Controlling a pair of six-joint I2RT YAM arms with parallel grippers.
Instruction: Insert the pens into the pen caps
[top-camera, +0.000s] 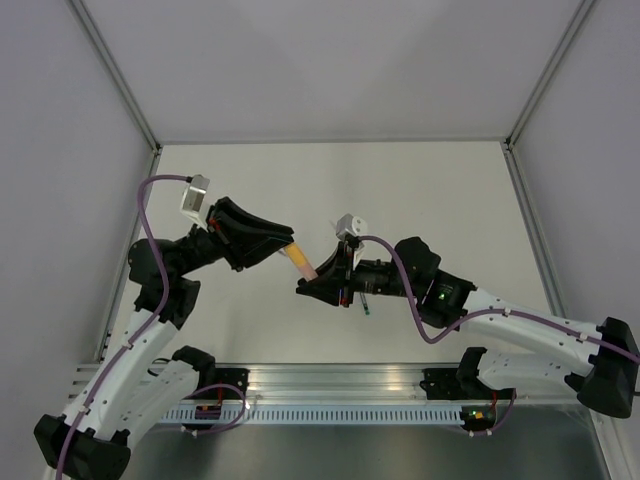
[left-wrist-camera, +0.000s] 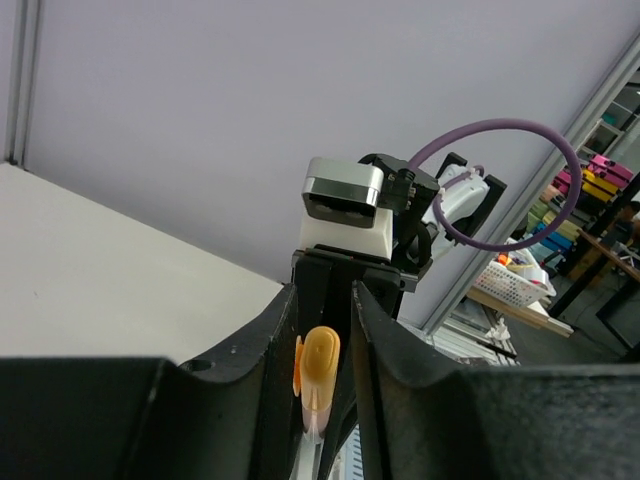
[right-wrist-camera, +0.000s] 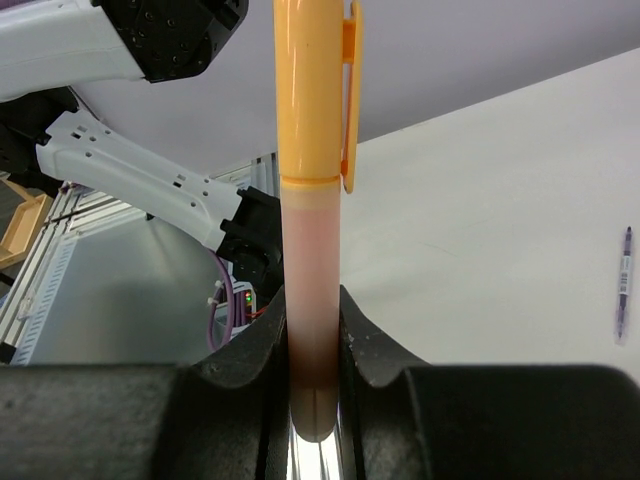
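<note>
Possibly the left gripper (left-wrist-camera: 322, 310), squeezing off-axis, cocks the orange-yellow cap (left-wrist-camera: 320, 365) or levers the pale orange pen (right-wrist-camera: 312, 270) askew (right gripper (right-wrist-camera: 315, 345) clamps its barrel tight). Arms meet nose-to-nose, raised above the table (top-camera: 420, 190); left fingers (left-wrist-camera: 275, 340) flank the cap on the pen's end, contact unclear.

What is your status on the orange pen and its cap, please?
Right gripper shut on pale orange pen. Orange-yellow cap on its end, between left gripper fingers, grip unclear. Dark pen lies on table, not obstructing.
</note>
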